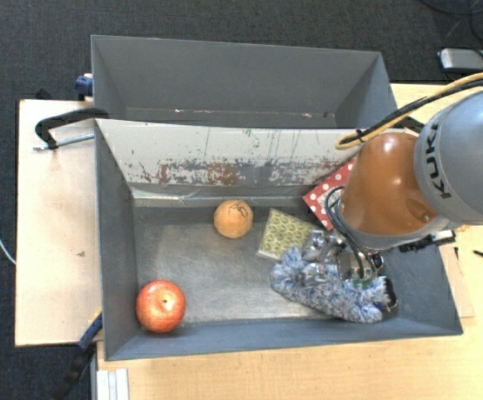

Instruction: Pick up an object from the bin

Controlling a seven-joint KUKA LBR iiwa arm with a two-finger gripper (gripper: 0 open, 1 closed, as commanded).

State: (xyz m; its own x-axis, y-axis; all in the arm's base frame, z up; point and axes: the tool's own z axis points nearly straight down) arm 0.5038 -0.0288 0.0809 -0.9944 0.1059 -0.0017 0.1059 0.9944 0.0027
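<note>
Grey bin, lower right: gripper low over fuzzy blue cloth, jaw opening impossible to tell. Might pinch only fluff and slip free.

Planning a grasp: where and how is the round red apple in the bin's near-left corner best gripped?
Take the round red apple across its widest middle, straight down from above. It sits close to the grey metal bin's left and near walls, so a side approach looks blocked; a grip line diagonal to the corner probably leaves most room.
</note>
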